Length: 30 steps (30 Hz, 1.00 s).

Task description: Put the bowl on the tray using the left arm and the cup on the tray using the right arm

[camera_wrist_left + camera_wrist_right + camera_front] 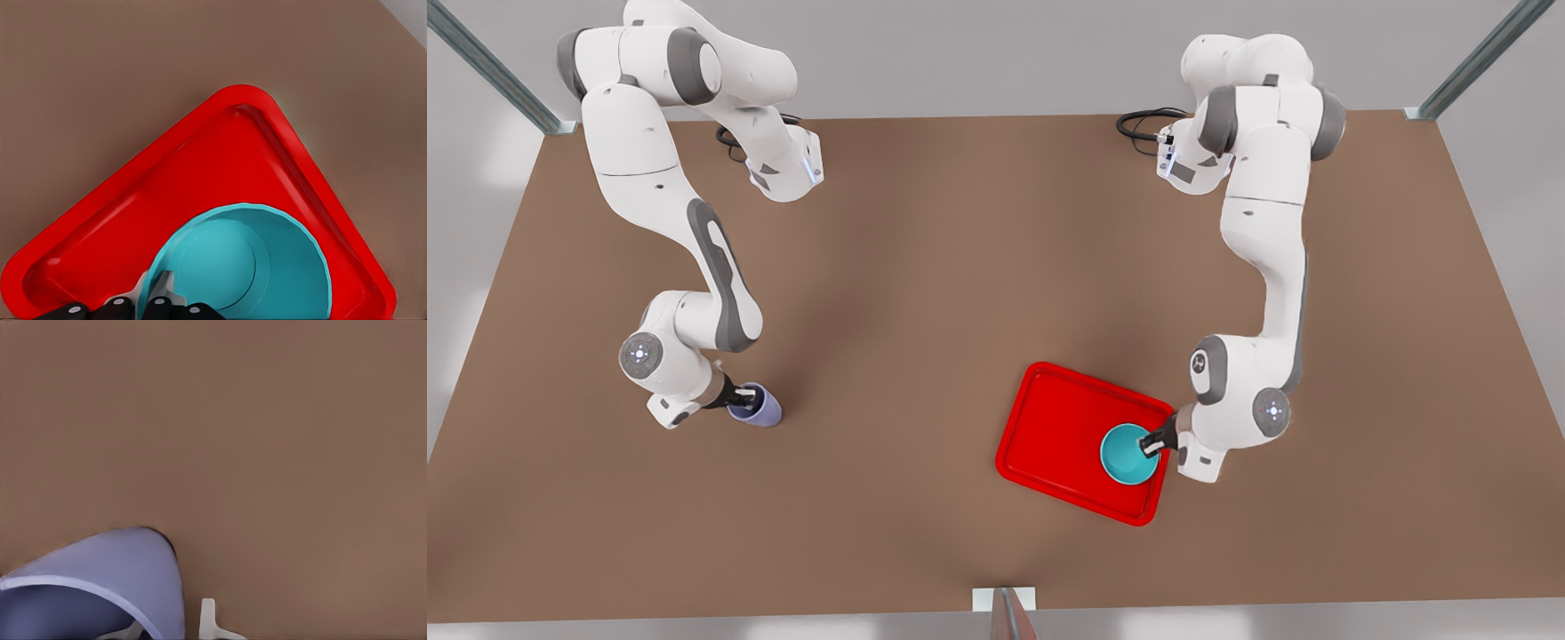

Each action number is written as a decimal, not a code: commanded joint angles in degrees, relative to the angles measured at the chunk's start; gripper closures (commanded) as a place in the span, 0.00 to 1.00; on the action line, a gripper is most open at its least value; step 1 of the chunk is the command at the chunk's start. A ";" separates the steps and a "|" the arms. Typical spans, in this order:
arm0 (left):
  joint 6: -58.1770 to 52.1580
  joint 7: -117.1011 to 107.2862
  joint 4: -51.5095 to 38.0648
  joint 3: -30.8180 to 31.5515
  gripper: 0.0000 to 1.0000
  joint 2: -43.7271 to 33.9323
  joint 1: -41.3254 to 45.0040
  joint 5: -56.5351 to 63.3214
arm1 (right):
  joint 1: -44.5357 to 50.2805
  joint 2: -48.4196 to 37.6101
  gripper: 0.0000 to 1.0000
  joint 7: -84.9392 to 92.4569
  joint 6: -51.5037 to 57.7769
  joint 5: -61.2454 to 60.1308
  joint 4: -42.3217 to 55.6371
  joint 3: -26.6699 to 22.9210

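Red tray: lies flat on the brown table, toward the table's near edge and the front view's right; its raised rim will keep whatever is set inside from sliding off.
Teal bowl: upright over the tray's corner nearest the left arm's base side, close to the rim there. Whether it rests on the tray floor or hangs just above it I cannot tell.
Left gripper: at the bowl's rim, fingers closed across the wall, one inside and one outside, as the left wrist view shows at. A rim pinch suits a squat bowl too wide to span.
Bowl step: judged nearly finished; what seems left is letting go and lifting clear without tipping the bowl.
Lavender cup: toward the front view's left, well apart from the tray, standing upright with its mouth up. I cannot tell if it touches the table.
Right gripper: at the cup's rim, one pale finger pad outside the wall and another inside, still open and not yet gripping the wall.
Cup step: judged still ahead; the cup must cross the table to the tray's free area.
Risk: the bowl occupies one corner, so the cup needs the open side.
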<state>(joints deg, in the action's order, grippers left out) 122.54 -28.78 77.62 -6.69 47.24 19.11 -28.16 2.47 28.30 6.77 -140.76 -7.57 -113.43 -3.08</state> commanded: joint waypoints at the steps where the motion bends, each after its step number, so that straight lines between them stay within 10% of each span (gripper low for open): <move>1: 0.07 0.13 -0.01 0.01 0.79 0.13 0.05 -6.20 | -0.01 0.00 0.73 0.00 0.05 -0.08 0.05 0.01; 6: 1.39 -0.32 -0.01 0.45 0.72 1.10 1.02 -6.12 | 0.17 0.00 0.79 -0.26 0.22 -0.26 0.57 0.01; 7: 1.39 0.83 -0.01 0.45 0.07 1.19 0.93 -6.11 | 0.17 0.00 0.79 -0.17 0.31 -0.17 0.93 0.01; 8: 1.39 0.83 -0.01 0.45 0.00 1.37 0.93 -6.11 | 0.17 0.00 0.79 -0.17 0.31 -0.26 1.01 0.01; 19: -14.24 0.65 -5.19 -0.52 0.00 -7.86 0.58 17.60 | 1.58 -1.05 0.79 0.18 0.84 -0.17 1.72 -0.08; 26: -27.08 27.99 -5.55 -14.05 0.00 -19.02 -0.04 22.19 | 8.25 -2.02 0.79 -1.84 2.16 -0.26 5.76 0.45; 30: -28.93 27.72 -0.36 4.66 0.00 -29.22 -14.36 31.77 | 16.43 0.00 0.79 -11.59 8.83 -0.26 14.63 0.36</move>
<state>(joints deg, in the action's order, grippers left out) 93.47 -1.03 77.23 -1.52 17.61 4.42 -1.11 19.97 28.79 -6.31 -130.66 -8.33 -97.22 -2.71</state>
